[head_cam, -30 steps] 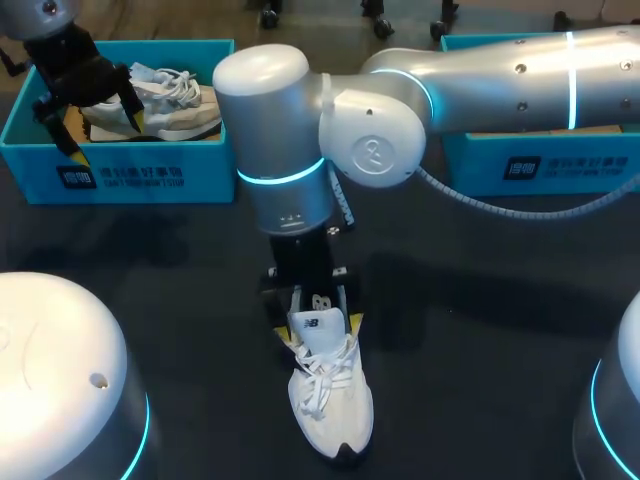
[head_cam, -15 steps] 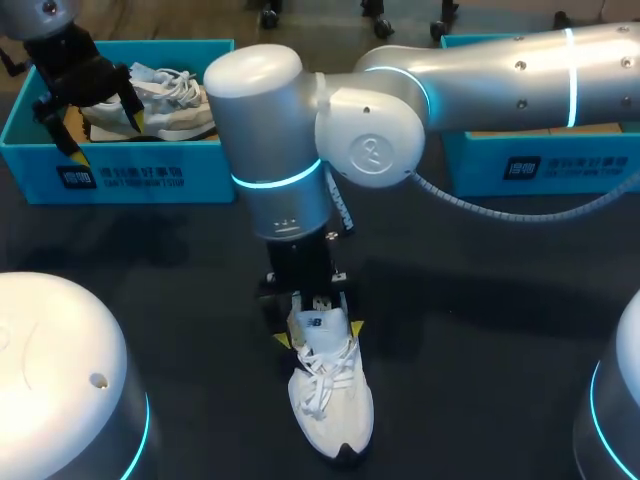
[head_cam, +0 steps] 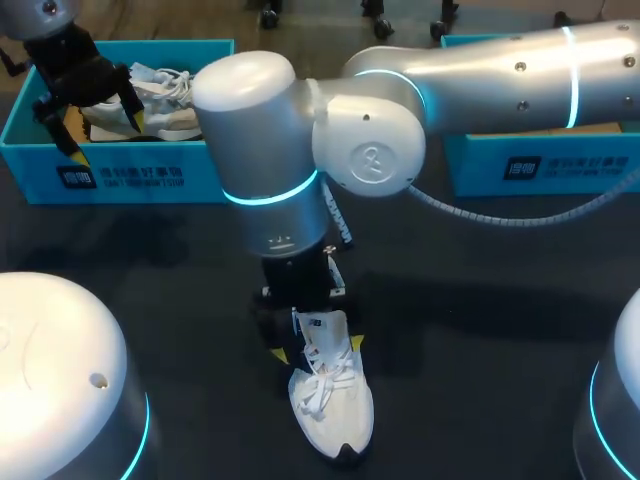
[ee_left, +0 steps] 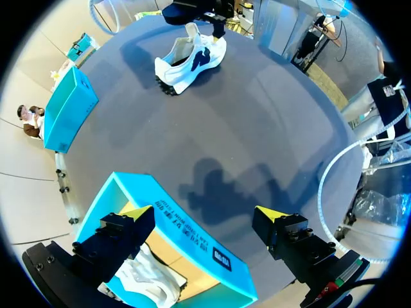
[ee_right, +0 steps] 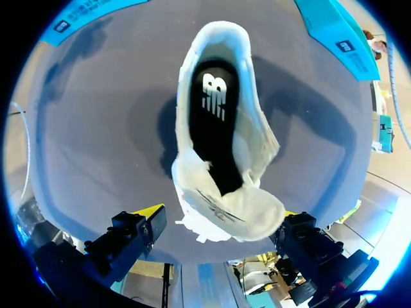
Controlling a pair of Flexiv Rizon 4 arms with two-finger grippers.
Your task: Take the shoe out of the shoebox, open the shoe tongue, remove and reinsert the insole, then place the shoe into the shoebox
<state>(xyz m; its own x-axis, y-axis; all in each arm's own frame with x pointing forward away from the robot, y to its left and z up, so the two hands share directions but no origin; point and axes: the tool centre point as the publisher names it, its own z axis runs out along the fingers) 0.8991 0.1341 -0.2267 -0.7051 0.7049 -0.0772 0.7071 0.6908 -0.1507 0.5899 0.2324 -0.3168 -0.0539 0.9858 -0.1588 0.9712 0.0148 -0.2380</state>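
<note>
Step in hand: judged to be the tongue-opening stage, with insole removal to follow.
Shoe location: the white shoe [head_cam: 332,405] stands upright on the dark counter [head_cam: 480,380], well apart from the teal shoebox [head_cam: 120,175] at the far left.
Right tool: the right tool [ee_right: 218,221] is held directly over the shoe with its fingers apart. One yellow tip is seen to each side of the tongue [ee_right: 234,205], and no clamping is made out.
Tongue: it is seen raised and folded toward the laces, so the collar is open.
Insole: the black insole [ee_right: 215,109] is exposed in the shoe opening and appears to be in place.
Left tool: the left tool [ee_left: 204,215] is held above the shoebox with its fingers apart, straddling the front wall. Nothing is gripped.
Box contents: a second shoe [head_cam: 165,95] is seen lying inside the shoebox.
Next move: the right tool would need to be moved toward the toe and closed on the tongue and laces. Steadying of the shoe by the left tool may be required.
Hidden in the head view: the heel and collar are covered by the right wrist, and only the yellow tips are visible.
Hidden in the right wrist view: the toe is cut off beneath the tool.
Undetermined: whether the insole is loose or glued cannot be told.
</note>
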